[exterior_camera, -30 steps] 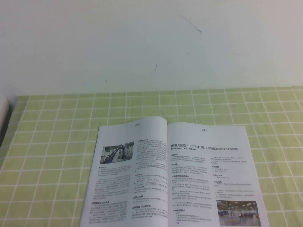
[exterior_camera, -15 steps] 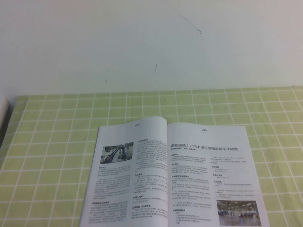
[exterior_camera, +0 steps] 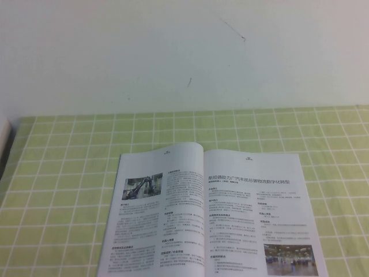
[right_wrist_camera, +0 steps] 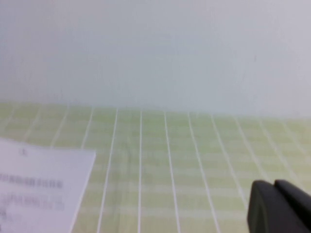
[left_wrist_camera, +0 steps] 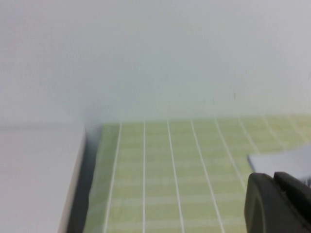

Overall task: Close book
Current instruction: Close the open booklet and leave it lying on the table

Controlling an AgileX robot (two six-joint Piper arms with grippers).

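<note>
In the high view the book (exterior_camera: 207, 213) lies open and flat on the green checked cloth (exterior_camera: 69, 150). Neither gripper appears here; I judge both wait low at the near side, so the pages are free.

In the left wrist view only a dark part of the left gripper (left_wrist_camera: 277, 201) shows, and I cannot tell if it is spread or pressed together. A page corner lies just beyond it.

In the right wrist view the right gripper (right_wrist_camera: 277, 206) is equally unclear, with the page well apart from it.

White slab (exterior_camera: 3, 135) at the far left, well apart from the book (exterior_camera: 210, 213); about as much showing now as before
</note>
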